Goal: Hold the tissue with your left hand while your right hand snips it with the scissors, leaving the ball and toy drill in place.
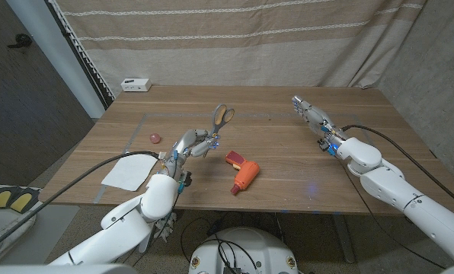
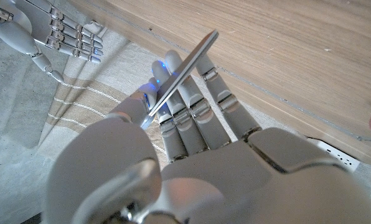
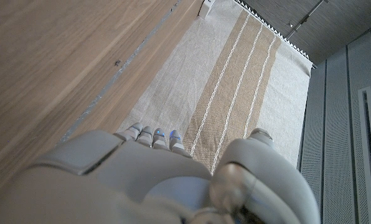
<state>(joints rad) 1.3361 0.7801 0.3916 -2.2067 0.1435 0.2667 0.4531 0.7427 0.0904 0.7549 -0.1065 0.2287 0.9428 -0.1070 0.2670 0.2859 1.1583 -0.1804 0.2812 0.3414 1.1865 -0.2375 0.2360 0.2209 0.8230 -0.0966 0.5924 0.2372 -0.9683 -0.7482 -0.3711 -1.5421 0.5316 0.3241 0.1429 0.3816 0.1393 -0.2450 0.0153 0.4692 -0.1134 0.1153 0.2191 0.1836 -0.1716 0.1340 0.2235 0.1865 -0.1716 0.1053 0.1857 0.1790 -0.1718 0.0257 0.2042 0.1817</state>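
Over the wooden bench (image 1: 288, 144), we see the left robot hand (image 1: 190, 144) gripping the scissors (image 1: 221, 120), handles raised above the fingers, while the right robot hand (image 1: 312, 116) hovers released, fingers straight, well apart to the right. The white tissue (image 1: 124, 173) lies flat at the near left edge, the pink ball (image 1: 155, 138) just beyond it and the orange drill (image 1: 243, 173) near the bench's middle. Our left wrist view shows the steel blade (image 2: 185, 71) crossing the fingers (image 2: 195, 106), a detail the head view hides.
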